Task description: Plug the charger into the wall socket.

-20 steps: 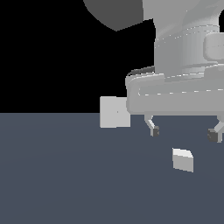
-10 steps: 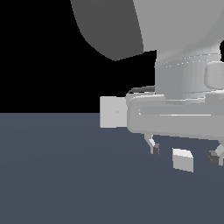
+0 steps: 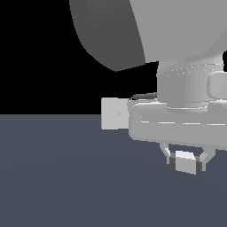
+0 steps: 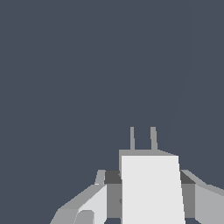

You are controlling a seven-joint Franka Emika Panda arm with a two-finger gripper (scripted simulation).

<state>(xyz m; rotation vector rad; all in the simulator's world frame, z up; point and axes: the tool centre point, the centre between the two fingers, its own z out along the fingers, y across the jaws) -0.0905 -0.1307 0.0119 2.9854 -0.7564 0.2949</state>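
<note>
Your hand (image 3: 185, 162) sits low over the dark blue-grey worktop (image 3: 62, 177), with the small off-white boxy charger (image 3: 185, 162) between its fingers. In the wrist view the dark pads (image 4: 112, 177) lie against both sides of the block, so you appear to be pinching the charger, though I cannot tell how firmly. Its two thin grey prongs (image 4: 142, 138) stick out ahead of the block, pointing away from the wrist over bare worktop.

The flat, upright light-grey square wall socket (image 3: 114, 113) stands well apart from the charger, toward the exterior view's left and partly hidden behind the hand's body. It does not show in the wrist view at all, so the prongs are not yet aimed at it.

As I judge it, you have the grasp stage about settled. Lifting, turning the prongs toward the panel's small central mark, and pushing in all remain.
</note>
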